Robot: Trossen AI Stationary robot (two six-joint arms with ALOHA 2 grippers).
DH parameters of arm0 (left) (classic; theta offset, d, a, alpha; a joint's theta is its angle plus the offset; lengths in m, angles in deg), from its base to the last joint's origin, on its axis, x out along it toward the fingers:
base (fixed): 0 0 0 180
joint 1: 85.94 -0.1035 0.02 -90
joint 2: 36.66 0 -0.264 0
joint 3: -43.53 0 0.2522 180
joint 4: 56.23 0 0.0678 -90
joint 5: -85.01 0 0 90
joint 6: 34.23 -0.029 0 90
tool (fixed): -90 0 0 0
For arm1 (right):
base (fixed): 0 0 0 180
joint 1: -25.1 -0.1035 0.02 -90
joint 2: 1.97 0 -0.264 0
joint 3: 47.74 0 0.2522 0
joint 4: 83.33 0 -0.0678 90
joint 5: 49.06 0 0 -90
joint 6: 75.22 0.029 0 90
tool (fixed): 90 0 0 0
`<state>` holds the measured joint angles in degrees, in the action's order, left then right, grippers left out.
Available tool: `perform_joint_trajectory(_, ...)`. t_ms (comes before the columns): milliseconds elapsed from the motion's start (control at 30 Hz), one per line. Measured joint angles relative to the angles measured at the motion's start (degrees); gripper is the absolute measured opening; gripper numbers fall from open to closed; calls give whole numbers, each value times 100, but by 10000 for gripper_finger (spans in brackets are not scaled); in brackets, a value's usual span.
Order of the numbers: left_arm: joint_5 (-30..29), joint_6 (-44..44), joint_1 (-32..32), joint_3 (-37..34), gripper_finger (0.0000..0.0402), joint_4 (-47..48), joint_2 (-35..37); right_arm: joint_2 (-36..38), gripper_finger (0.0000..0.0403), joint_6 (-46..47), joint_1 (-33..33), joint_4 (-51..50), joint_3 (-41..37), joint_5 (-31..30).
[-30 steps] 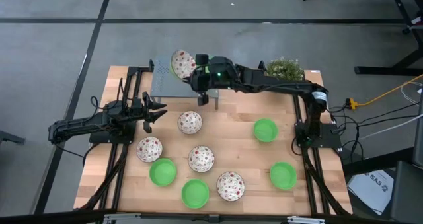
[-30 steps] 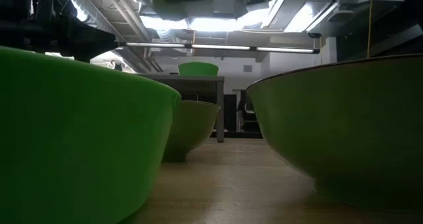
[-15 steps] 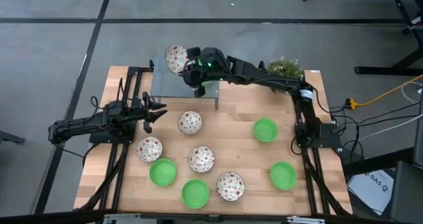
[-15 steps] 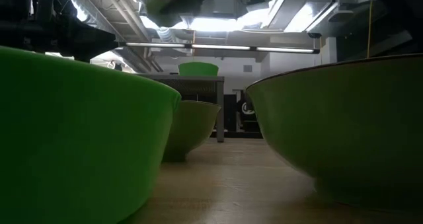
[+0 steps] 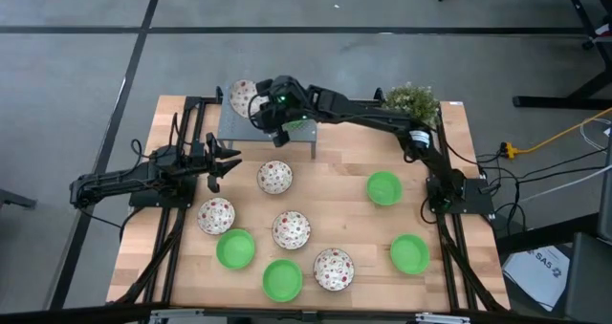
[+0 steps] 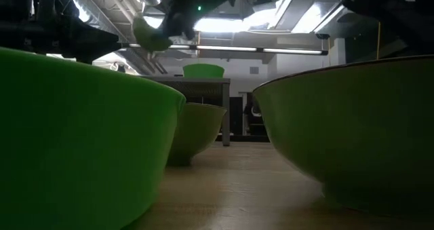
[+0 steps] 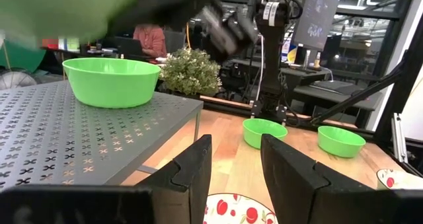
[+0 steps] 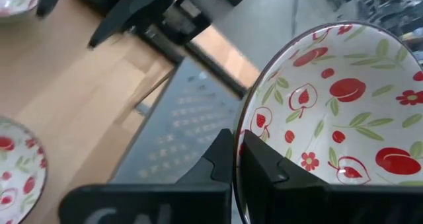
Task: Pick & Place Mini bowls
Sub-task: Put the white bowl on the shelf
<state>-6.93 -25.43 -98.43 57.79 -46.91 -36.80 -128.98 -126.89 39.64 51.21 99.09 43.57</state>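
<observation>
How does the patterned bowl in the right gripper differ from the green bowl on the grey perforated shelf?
The patterned bowl is white inside with red fruit and green leaves; the green bowl is plain green. The patterned bowl is pinched by its rim in the right gripper and tilted, above the shelf's far left corner; the green bowl stands upright on the shelf, untouched. Both are small round bowls, seemingly alike in size.

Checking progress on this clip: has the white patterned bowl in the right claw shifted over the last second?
Yes. In the high view the white patterned bowl, held by the right claw, has moved left across the grey perforated metal shelf, toward its left edge.
</observation>
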Motion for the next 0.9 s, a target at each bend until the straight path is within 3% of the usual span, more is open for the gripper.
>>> perform_joint_trajectory(533, 1, -2, 2, -1, 125, 0, 0, -396, 15, -132, 22, -226, -4, 2)
perform_joint_trajectory(900, 1, -2, 2, 0, 125, 0, 0, -465, 51, -123, 72, -223, -7, 0)
